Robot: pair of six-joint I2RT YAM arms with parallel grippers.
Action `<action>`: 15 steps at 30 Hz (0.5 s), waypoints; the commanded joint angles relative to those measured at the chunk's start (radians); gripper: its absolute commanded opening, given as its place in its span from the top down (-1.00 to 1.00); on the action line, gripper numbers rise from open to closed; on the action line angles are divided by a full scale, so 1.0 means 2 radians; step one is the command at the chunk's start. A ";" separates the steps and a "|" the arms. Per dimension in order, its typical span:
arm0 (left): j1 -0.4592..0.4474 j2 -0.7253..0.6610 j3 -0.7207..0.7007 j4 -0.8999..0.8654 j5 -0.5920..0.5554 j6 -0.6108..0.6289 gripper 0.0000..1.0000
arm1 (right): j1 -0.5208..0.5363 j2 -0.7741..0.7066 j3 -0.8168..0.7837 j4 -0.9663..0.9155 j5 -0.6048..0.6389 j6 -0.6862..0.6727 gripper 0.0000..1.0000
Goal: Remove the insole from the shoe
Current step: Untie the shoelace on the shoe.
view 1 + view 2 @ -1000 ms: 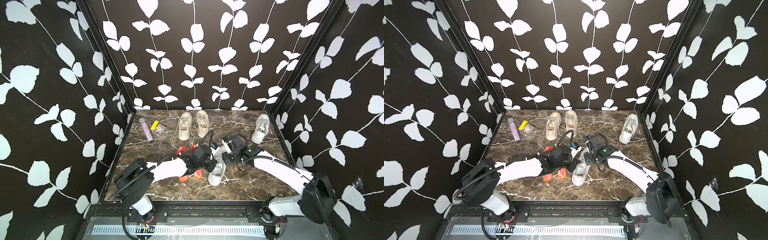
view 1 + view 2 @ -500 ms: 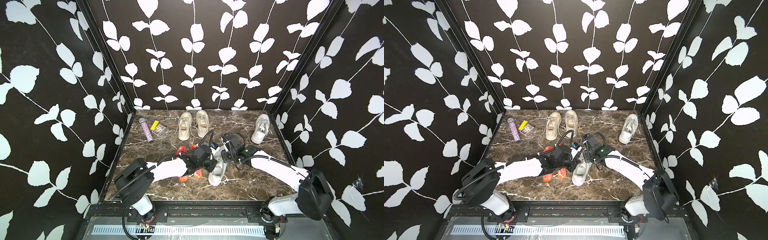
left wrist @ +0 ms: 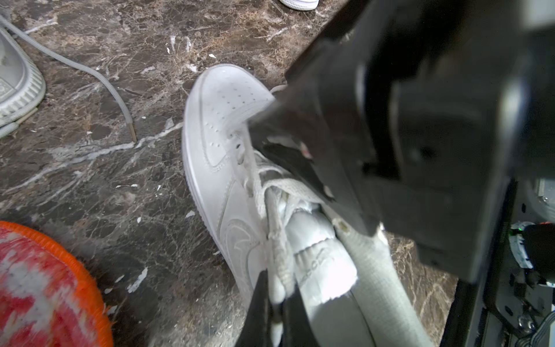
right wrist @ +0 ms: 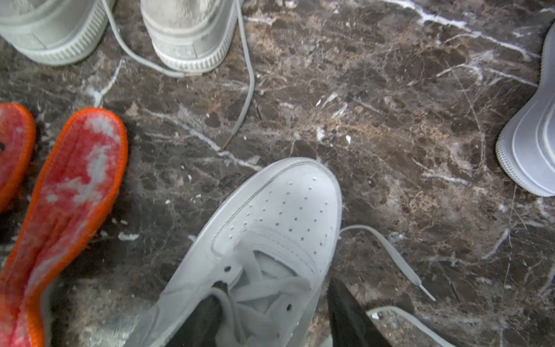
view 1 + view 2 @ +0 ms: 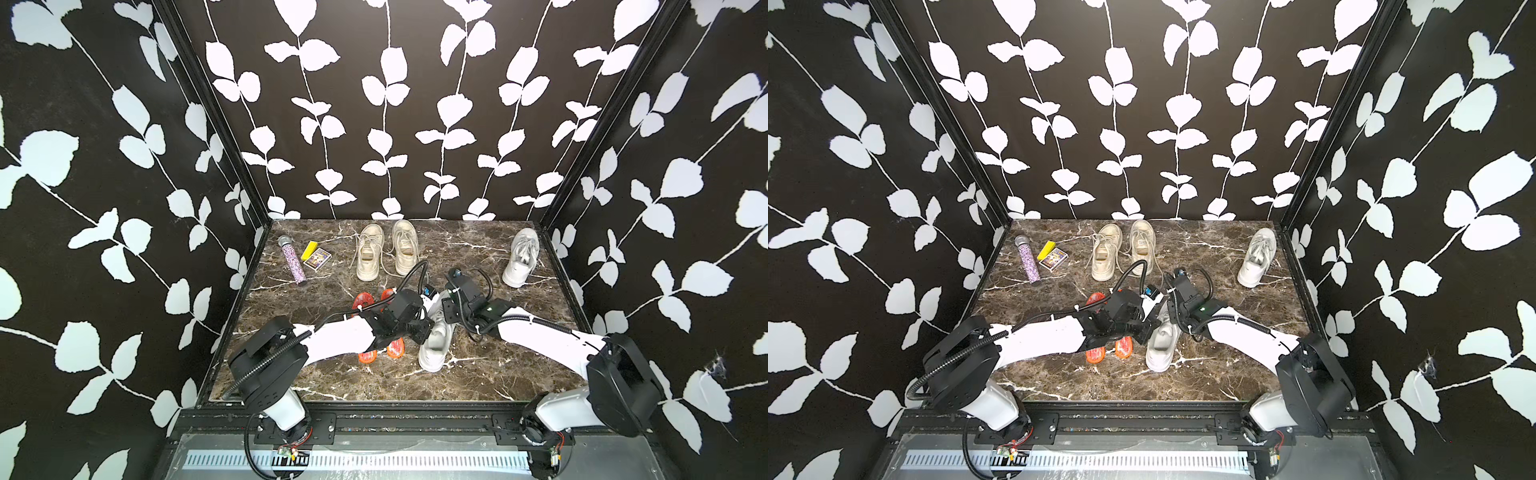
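only the wrist views show my left gripper (image 3: 277, 296) pinching the shoe's (image 3: 216, 144) laced edge and my right gripper (image 4: 274, 293) wide astride its laces. the shoe lies central on the table (image 5: 498, 374), toe far, heel near.

Black leaf-print walls (image 5: 374, 104) — brown marble floor (image 5: 478, 374).

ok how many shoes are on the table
4. A beige sneaker and its beige partner, back centre; a white sneaker, back right corner; the white shoe mid-table between left gripper and right gripper. Others may be hidden.
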 commanded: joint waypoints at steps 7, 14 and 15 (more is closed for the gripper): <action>-0.007 -0.032 0.000 0.046 0.017 -0.005 1.00 | -0.022 0.052 0.046 0.079 0.013 0.035 -0.23; -0.011 -0.037 -0.005 0.051 0.016 -0.008 1.00 | -0.061 0.116 0.087 0.083 -0.014 0.045 -0.39; -0.011 -0.038 -0.004 0.051 0.016 -0.008 1.00 | -0.067 0.126 0.095 0.083 -0.019 0.046 -0.41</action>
